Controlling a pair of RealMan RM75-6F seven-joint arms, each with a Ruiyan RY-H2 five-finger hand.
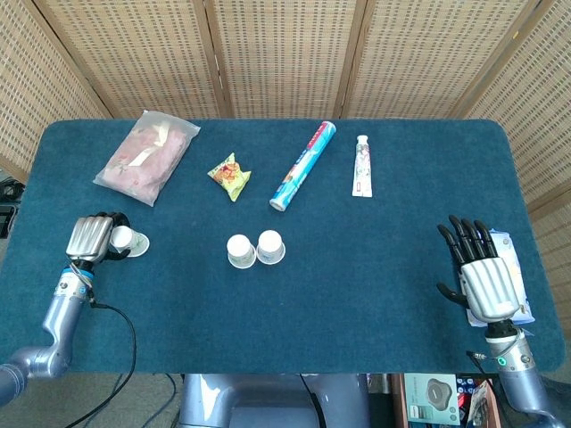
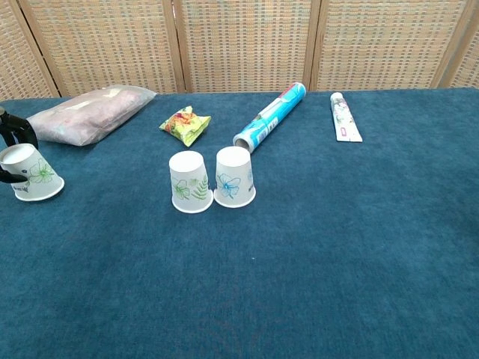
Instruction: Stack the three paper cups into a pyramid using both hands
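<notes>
White paper, printed with green flowers, marks the upturned cup [image 1: 128, 241] at the nine o'clock edge of the blue felt table [image 1: 357, 294]; the left hand [image 1: 90, 238] wraps its dark fingers [image 2: 16, 134] round it, gripping. Two more white paper cups, one with green leaves [image 2: 189, 182] and one with a blue flower [image 2: 235, 176], stand upside down, touching, at the centre. The right hand [image 1: 483, 275] lies at four o'clock, fingers spread, holding nothing, over a white wipes packet [image 1: 511, 267].
</notes>
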